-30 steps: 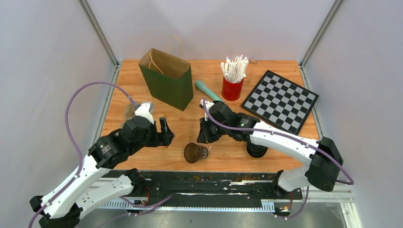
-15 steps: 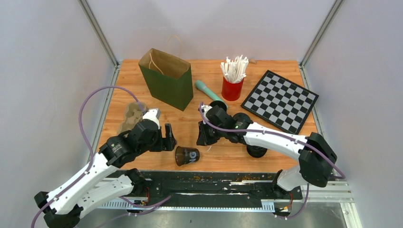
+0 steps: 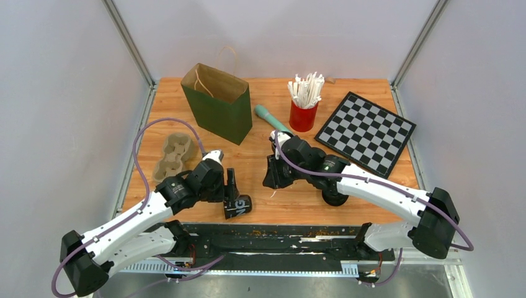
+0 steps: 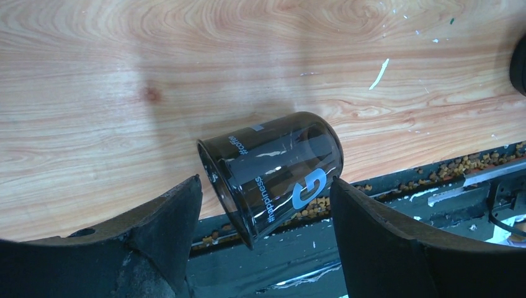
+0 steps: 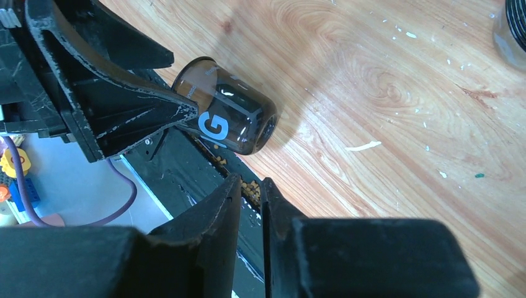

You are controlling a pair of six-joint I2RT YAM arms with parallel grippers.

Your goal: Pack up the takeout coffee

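A dark see-through coffee cup (image 4: 273, 171) with a blue "G" lies on its side at the table's near edge, its mouth facing left. My left gripper (image 4: 266, 182) is open and straddles it, one finger by the rim and the other at the cup's base. From above, the cup (image 3: 242, 206) sits under the left gripper (image 3: 233, 197). My right gripper (image 3: 273, 178) hovers to its right with the jaws parted by a narrow slit and nothing between them (image 5: 251, 181). The right wrist view shows the cup (image 5: 226, 118) ahead. The green paper bag (image 3: 218, 104) stands open at the back left.
A pulp cup carrier (image 3: 175, 154) lies at the left. A red cup of white sticks (image 3: 304, 105), a teal tool (image 3: 270, 118) and a checkerboard (image 3: 366, 131) are at the back right. A black round lid (image 3: 335, 196) sits under the right arm. A dark rail (image 3: 279, 239) runs below the table edge.
The cup rolled left toward the near edge. My left gripper swung right and down around it. The right gripper's jaws parted slightly.
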